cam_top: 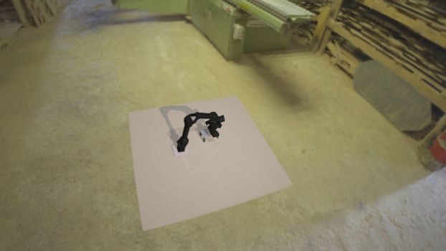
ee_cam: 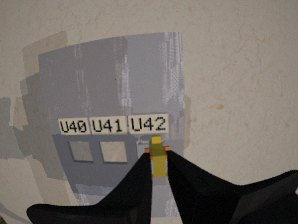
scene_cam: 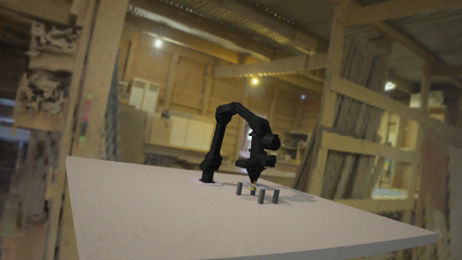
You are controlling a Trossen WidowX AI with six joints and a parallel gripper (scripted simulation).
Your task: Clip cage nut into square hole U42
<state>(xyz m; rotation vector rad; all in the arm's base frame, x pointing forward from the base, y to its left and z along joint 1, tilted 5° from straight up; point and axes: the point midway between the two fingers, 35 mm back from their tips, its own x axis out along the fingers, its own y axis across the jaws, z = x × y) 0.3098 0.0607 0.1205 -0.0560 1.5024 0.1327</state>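
Note:
The cage nut (ee_cam: 159, 166) (scene_cam: 253, 188) is yellow with small orange parts at its sides. My gripper (ee_cam: 157, 157) (scene_cam: 254, 181) is shut on it, fingers pointing down over the rail plate (ee_cam: 102, 80) (cam_top: 204, 133). The grey plate has square holes and the labels U40, U41 and U42. In the wrist view the nut lies below the U42 label (ee_cam: 148, 123), over the right part of the U42 hole (ee_cam: 142, 147), which it and the fingers mostly hide. How far the nut reaches into the hole cannot be told. The U40 hole (ee_cam: 82, 151) and U41 hole (ee_cam: 114, 152) are empty.
The plate stands raised on dark posts, such as the front post (scene_cam: 261, 196) and the left post (scene_cam: 239, 189). The arm base (cam_top: 181, 146) (scene_cam: 207, 175) stands left of it on the pale table top (cam_top: 215, 186) (scene_cam: 156, 215). The arm's shadow falls over the table behind.

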